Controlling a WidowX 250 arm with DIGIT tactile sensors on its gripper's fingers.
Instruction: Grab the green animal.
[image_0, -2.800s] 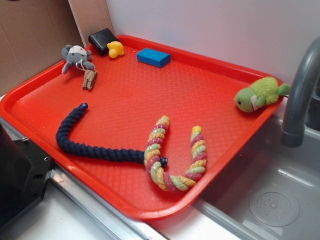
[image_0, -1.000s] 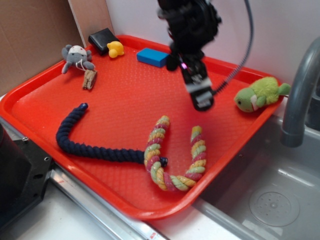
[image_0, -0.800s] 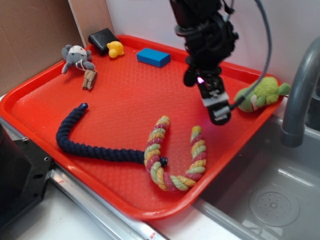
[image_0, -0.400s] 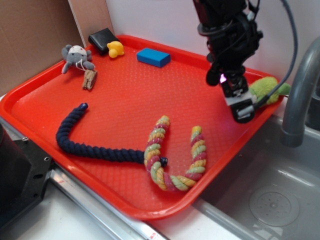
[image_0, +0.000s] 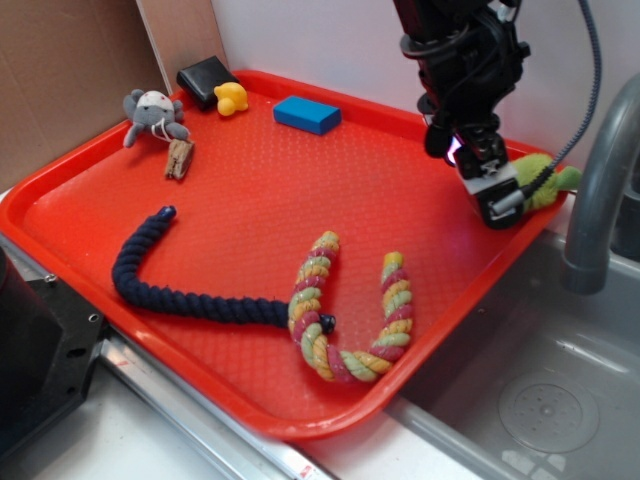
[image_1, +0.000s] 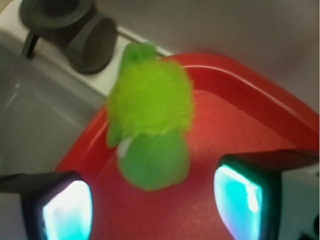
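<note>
Two glowing fingertips (image_1: 67, 210) are framing the wrist view as we are hovering our gripper (image_0: 497, 203) with jaws spread wide, gripping nothing. The green animal (image_1: 150, 125), a fuzzy rounded plush, is lying between and beyond them at twelve o'clock, at the three o'clock corner of the pebbled red plastic tray (image_0: 250, 190).

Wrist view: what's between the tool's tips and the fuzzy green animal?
Only bare red tray; the open tool frames the lime-green plush animal.
</note>
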